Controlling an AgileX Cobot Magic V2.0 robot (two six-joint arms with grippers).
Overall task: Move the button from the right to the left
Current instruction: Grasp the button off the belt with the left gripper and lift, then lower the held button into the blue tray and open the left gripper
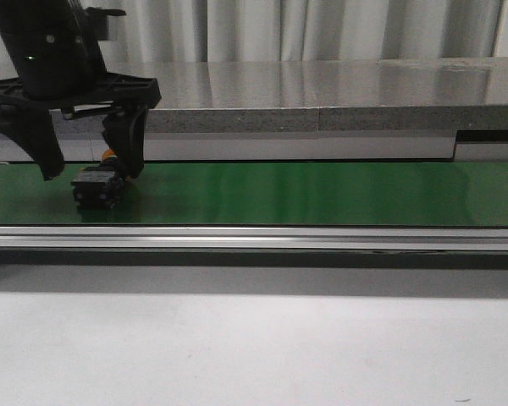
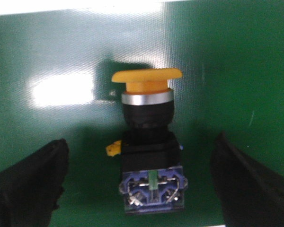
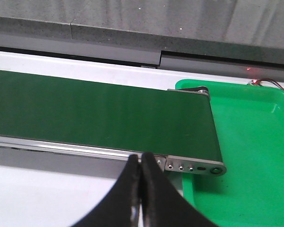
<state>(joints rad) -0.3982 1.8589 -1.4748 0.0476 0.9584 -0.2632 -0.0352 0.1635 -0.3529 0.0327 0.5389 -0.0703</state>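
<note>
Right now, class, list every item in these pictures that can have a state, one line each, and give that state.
push-button: lying on its side on the belt, not gripped
left claw: open, fingers either side of the push-button
right claw: shut, holding nothing
green conveyor belt: carries only the push-button
green tray: nothing in the visible part

Left end effector (image 1: pixel 85 169) — matte black plastic, chunky black housing above with a tiny green light and white dots, two thick tapered fingers. Right end effector (image 3: pixel 141 163) — black, narrow pointed fingertips.
</note>
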